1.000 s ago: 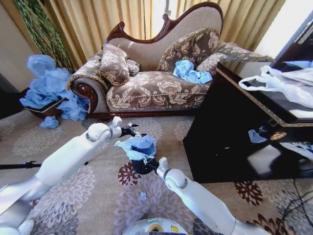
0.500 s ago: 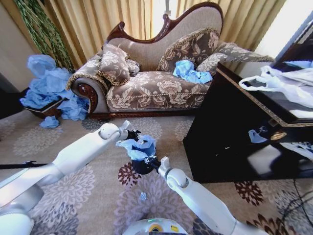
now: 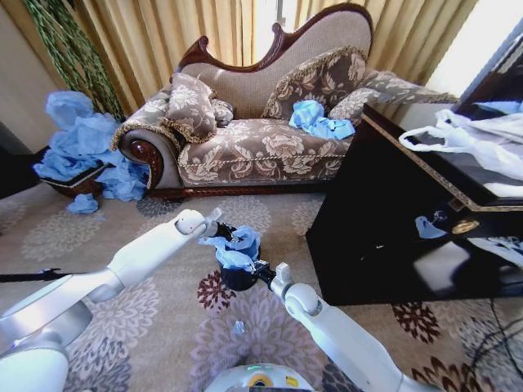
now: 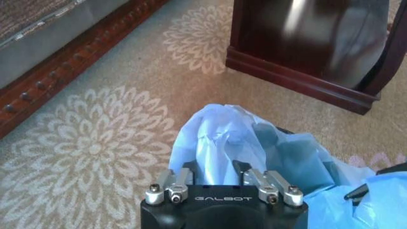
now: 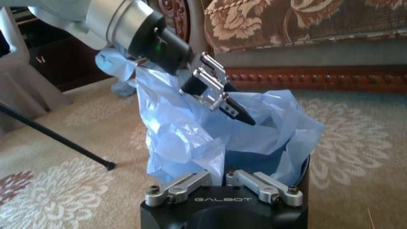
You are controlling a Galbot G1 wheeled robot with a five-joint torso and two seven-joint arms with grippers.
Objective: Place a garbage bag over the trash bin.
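The light-blue garbage bag [image 3: 234, 247] is bunched over the mouth of the small black trash bin [image 3: 235, 281] on the patterned carpet. My left gripper [image 3: 222, 233] sits at the bag's upper far edge and is closing on a fold of it [image 4: 219, 138]. My right gripper [image 3: 258, 269] is at the bin's near rim, pinching the bag's near edge [image 5: 184, 143]. The right wrist view has the left gripper [image 5: 245, 117] dipping into the bag's open mouth. In that view the bin's rim [image 5: 304, 177] peeks out beside the plastic.
A patterned sofa [image 3: 261, 139] stands behind, with blue bags [image 3: 315, 118] on its seat. A dark cabinet [image 3: 384, 220] stands close on the right with white bags [image 3: 474, 139] on top. At the far left lies a heap of blue bags [image 3: 82, 139]; a black rod [image 3: 33, 276] lies on the carpet.
My left arm has swung right and down, bringing the bag lower over the bin. The right gripper has stayed at the rim.
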